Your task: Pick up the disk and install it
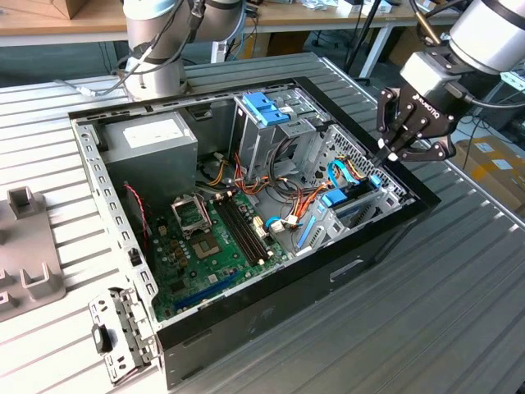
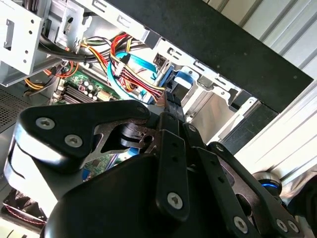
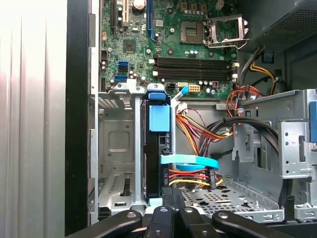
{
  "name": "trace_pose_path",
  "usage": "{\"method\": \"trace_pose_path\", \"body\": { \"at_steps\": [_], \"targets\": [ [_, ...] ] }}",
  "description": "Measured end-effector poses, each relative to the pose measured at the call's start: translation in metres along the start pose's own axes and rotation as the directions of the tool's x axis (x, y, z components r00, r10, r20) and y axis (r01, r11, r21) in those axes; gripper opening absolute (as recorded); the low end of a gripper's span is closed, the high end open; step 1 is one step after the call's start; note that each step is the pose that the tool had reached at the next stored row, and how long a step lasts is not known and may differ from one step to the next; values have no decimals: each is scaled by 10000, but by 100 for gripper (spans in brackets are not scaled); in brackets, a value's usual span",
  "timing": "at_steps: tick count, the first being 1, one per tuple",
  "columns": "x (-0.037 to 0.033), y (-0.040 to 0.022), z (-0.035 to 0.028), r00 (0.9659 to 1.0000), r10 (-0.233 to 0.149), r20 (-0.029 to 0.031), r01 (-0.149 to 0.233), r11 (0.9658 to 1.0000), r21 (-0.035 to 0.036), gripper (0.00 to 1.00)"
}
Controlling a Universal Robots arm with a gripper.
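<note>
The disk (image 3: 158, 148) stands on edge in a slot of the metal drive bay (image 3: 116, 148) at the case's near-right corner, its blue carrier tab (image 3: 159, 117) facing the motherboard. In the exterior view the disk (image 1: 335, 199) sits in that bay under blue cables. My gripper (image 1: 384, 153) hangs over the case's right rim, just above the bay. In the first wrist view my gripper (image 3: 168, 212) is shut, its tips at the disk's outer end with nothing between them. The second wrist view shows the fingers (image 2: 171, 129) pressed together, pointing at the blue carrier (image 2: 166, 82).
The open computer case (image 1: 385, 238) lies on a ribbed metal table. Inside are the motherboard (image 1: 213, 238), power supply (image 1: 152, 139), a drive cage with a blue bracket (image 1: 267, 107) and loose cables (image 3: 198, 129). A second arm's base (image 1: 156, 57) stands behind; grey fixtures (image 1: 25, 246) lie at the exterior view's left.
</note>
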State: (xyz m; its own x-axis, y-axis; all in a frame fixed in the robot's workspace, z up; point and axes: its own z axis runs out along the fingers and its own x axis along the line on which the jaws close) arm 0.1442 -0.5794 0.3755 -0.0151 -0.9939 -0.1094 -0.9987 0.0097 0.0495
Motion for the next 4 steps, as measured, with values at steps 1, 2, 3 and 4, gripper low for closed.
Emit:
{"method": "trace_pose_path", "body": {
  "at_steps": [1,2,3,4],
  "targets": [
    [0,-3,-1,10000,-1,-2,1,10000,0,11],
    [0,-3,-1,10000,-1,-2,1,10000,0,11],
    [0,-4,-1,10000,-2,-2,2,10000,0,11],
    [0,-4,-1,10000,-2,-2,2,10000,0,11]
  ]
}}
